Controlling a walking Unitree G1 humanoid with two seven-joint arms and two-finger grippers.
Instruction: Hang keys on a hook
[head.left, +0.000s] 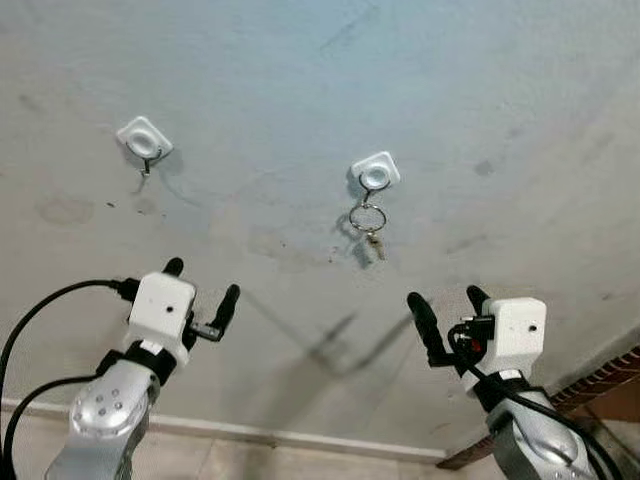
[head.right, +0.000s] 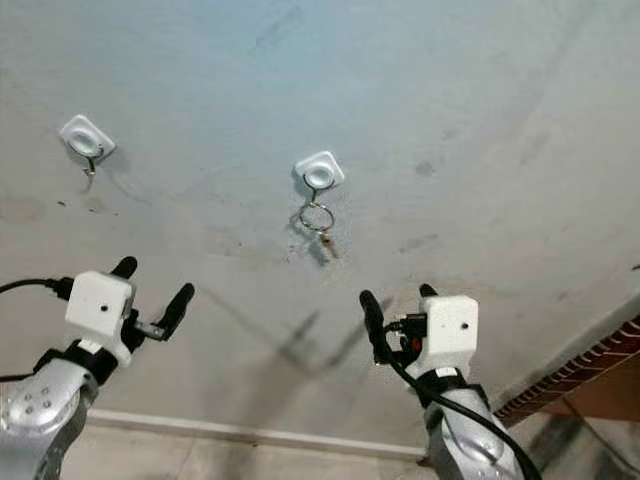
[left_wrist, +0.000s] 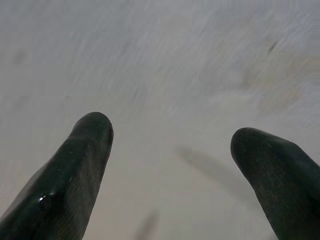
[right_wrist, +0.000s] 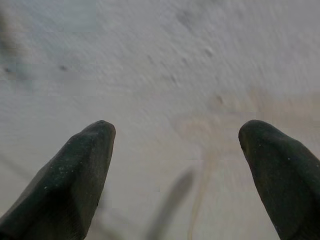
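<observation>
Keys: small metal keys on a silver ring (head.left: 368, 222) hang from the white square wall hook (head.left: 376, 172).
Second hook: empty white square hook (head.left: 144, 138), well left.
Left gripper (head.left: 203, 283): fingers spread, empty, below.
Right gripper (head.left: 447, 300): fingers apart, empty.
Wall: stained grey plaster wall (head.left: 300, 80).

A pale grey-white plaster wall (head.left: 470, 90) is taking up nearly the whole scene, its surface showing faint stains, dark specks and scuff marks. Soft light is falling on it, leaving thin slanting shadows low on the plaster. A light skirting strip (head.left: 300, 438) is running along its foot, meeting a pale floor (head.left: 250, 462). Red brickwork (head.left: 610, 375) is showing at the lower right corner
</observation>
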